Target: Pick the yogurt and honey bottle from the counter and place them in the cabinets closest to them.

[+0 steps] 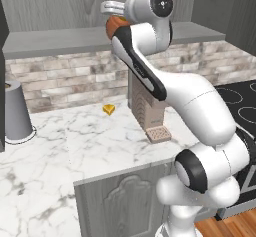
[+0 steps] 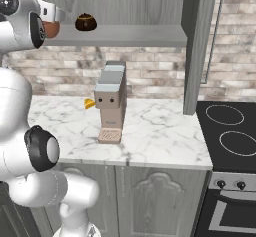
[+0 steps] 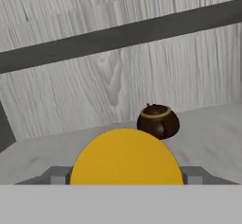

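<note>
We have the yogurt held between our fingers, whose grey tips show just either side of its round amber end in the hand view. From the left base view a patch of the yogurt's orange body shows behind the wrist, raised level with the cabinet shelf. It sits over the near part of that shelf, with the dark brown pot further in and apart from it.

We judge the yogurt light, stiff and smooth, so likely slippery. A hold across the widest part of the body looks safest, squeezing gently. The risk is it sliding or toppling when set down, and bumping the pot.

The yellow wedge lies on the bench
</note>
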{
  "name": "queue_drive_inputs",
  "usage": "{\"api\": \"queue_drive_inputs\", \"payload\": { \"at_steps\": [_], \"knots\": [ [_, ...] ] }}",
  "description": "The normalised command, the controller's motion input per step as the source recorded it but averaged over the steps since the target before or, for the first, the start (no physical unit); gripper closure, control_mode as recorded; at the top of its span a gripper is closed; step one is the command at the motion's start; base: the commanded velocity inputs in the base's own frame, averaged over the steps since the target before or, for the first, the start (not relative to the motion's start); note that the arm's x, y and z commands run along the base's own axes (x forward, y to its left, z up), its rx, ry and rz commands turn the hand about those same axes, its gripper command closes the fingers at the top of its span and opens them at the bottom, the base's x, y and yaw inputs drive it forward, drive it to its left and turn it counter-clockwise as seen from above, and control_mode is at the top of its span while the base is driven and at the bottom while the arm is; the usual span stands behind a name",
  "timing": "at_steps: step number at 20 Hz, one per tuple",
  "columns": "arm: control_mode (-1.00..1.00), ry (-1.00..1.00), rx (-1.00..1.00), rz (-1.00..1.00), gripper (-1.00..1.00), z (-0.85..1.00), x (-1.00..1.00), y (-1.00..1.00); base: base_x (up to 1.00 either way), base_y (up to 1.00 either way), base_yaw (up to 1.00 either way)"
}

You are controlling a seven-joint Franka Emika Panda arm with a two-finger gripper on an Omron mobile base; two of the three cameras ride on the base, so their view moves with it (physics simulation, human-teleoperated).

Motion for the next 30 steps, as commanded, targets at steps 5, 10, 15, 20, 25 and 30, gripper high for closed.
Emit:
{"api": "queue_drive_inputs", "payload": {
  "at_steps": [5, 10, 15, 20, 25, 30],
  "knots": [
    [-1.0, 0.12, 0.0, -0.01, 1.0, 0.02, 0.62, 0.12, 0.0, 0.0, 0.0],
    [-1.0, 0.1, -0.05, 0.0, 1.0, 0.0, 0.22, 0.08, 0.0, 0.0, 0.0],
    [-1.0, 0.0, -0.06, 0.0, 1.0, -0.01, 0.01, 0.05, 0.0, 0.0, 0.0],
    [-1.0, 0.07, -0.06, 0.01, 1.0, 0.0, 0.16, 0.08, 0.0, 0.0, 0.0],
    [-1.0, 0.1, -0.04, 0.01, 1.0, 0.0, 0.31, 0.03, 0.0, 0.0, 0.0],
    [-1.0, 0.07, -0.03, 0.0, 1.0, 0.0, 0.45, 0.01, 0.0, 0.0, 0.0]
  ]
}}
